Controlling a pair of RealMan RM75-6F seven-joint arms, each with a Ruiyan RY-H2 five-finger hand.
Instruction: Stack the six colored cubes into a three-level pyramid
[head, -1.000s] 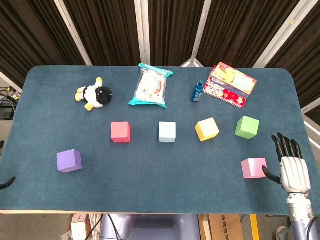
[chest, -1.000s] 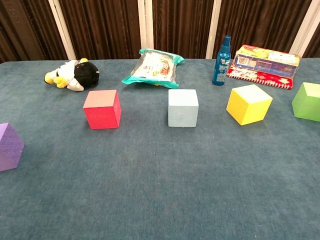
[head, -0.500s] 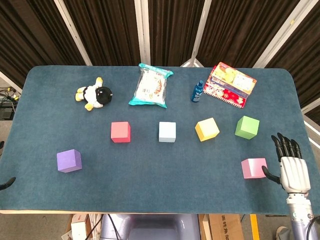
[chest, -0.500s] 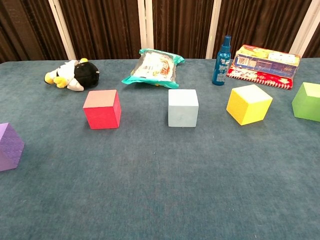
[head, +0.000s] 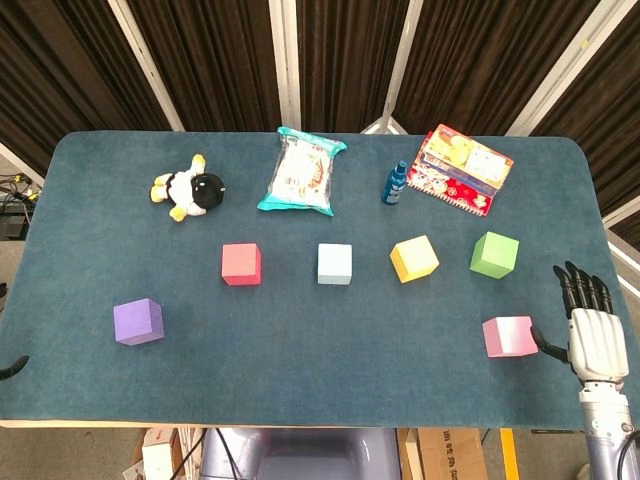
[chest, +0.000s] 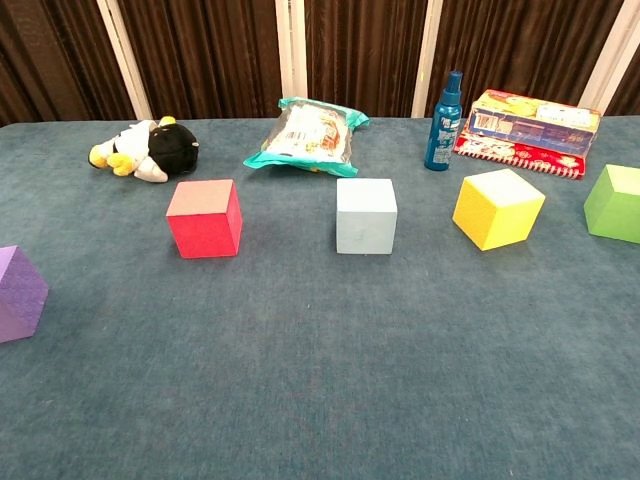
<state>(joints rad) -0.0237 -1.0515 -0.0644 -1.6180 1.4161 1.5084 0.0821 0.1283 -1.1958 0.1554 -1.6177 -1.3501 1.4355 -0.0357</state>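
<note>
A blue felt-covered counter carries 6 coloured cubes, none stacked. A row runs left to right: a red cube, a pale blue cube, a yellow cube and a green cube. A purple cube sits alone near the front left, and a pink cube near the front right.

The right hand hovers at the counter's right edge, fingers spread wide and holding nothing, thumb tip just beside the pink cube. Since 1 second ago it has drifted slightly right and toward the back edge; the cubes have not moved. Only a dark tip of the left hand shows at the far left, so its fingers cannot be judged.
</note>
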